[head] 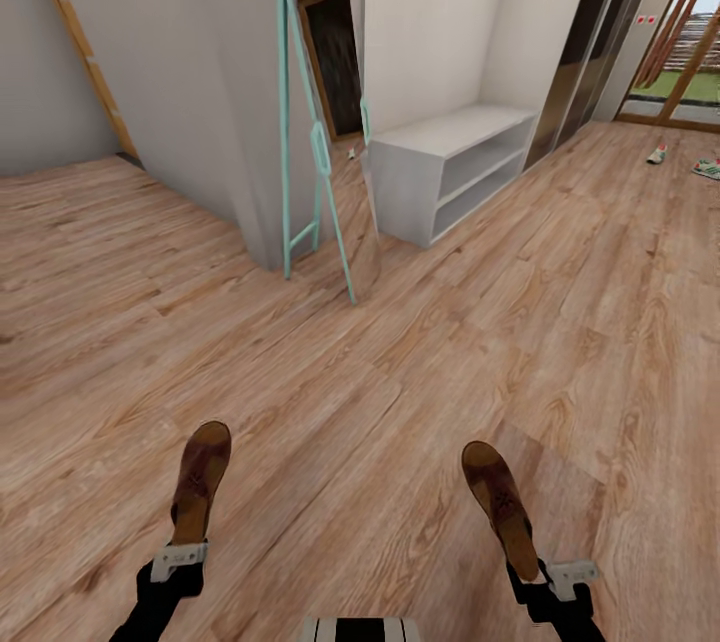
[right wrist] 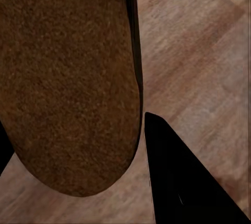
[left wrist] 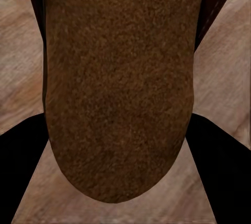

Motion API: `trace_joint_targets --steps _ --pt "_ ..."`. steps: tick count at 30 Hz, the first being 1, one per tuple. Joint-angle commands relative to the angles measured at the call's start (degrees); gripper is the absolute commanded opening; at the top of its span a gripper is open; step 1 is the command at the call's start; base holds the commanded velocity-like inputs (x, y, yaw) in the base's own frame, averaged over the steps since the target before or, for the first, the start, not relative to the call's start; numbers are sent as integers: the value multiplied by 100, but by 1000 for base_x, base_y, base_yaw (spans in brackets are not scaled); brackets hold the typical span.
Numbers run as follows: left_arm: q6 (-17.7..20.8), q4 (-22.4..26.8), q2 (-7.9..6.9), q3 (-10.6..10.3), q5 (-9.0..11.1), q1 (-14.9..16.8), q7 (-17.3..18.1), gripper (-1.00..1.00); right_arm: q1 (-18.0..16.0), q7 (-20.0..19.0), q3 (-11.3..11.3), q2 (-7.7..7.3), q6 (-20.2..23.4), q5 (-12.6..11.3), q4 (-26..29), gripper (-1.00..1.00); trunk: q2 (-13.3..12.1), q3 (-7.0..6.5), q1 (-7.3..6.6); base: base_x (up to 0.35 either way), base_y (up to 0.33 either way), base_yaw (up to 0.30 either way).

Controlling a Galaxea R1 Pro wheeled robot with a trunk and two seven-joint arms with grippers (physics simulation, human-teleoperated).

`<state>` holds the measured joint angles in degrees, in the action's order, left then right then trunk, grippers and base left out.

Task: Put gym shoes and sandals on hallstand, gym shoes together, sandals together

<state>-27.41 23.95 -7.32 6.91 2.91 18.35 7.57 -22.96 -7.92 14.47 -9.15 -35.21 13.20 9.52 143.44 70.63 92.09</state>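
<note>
Corridor scene from the robot's head camera: light brown wood-grain plank floor point(head: 420, 342) runs ahead to a pale grey low hallstand point(head: 450, 167) with two open shelf levels under a flat top, set against a white wall. Both shelves and the top hold nothing.

Well short of the hallstand, close to the robot, the left gripper point(head: 180, 559) pinches the heel of a brown leather open-toe sandal with a patterned strap point(head: 200, 482), holding it off the floor with its toe pointing toward the hallstand. The right gripper point(head: 545, 574) clamps the heel of the second brown sandal point(head: 500, 507) the same way. In each wrist view a sandal's rough brown sole point(left wrist: 117, 82) point(right wrist: 68, 77) sits between dark fingers point(left wrist: 18, 177) point(right wrist: 178, 182).

Far to the right of the hallstand, near a glass door, two small cream-white sneakers with green stripes point(head: 657, 154) point(head: 706, 167) lie apart on the floor.

A tall mint-green frame point(head: 318, 147) leans on the wall corner just left of the hallstand.
</note>
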Motion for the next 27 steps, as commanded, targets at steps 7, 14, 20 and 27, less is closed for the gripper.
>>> trace_joint_targets --steps 7,14,20,27 --pt "-459 -113 -9 30 215 -371 34 -100 53 35 29 37 -82 16 -36 -100 -8 -215 -19 0 0 0" --pt "-475 -236 -7 30 218 -376 34 -100 58 36 29 61 -83 16 -38 -100 -18 -433 -37 0 0 0" --pt "-476 -248 -1 30 218 -376 34 -100 63 36 29 62 -83 18 -127 -100 -186 -603 -133 0 0 0" --pt "-476 -250 2 30 231 -376 34 -100 63 36 29 62 -83 16 -196 -100 -467 -792 -286 0 0 0"
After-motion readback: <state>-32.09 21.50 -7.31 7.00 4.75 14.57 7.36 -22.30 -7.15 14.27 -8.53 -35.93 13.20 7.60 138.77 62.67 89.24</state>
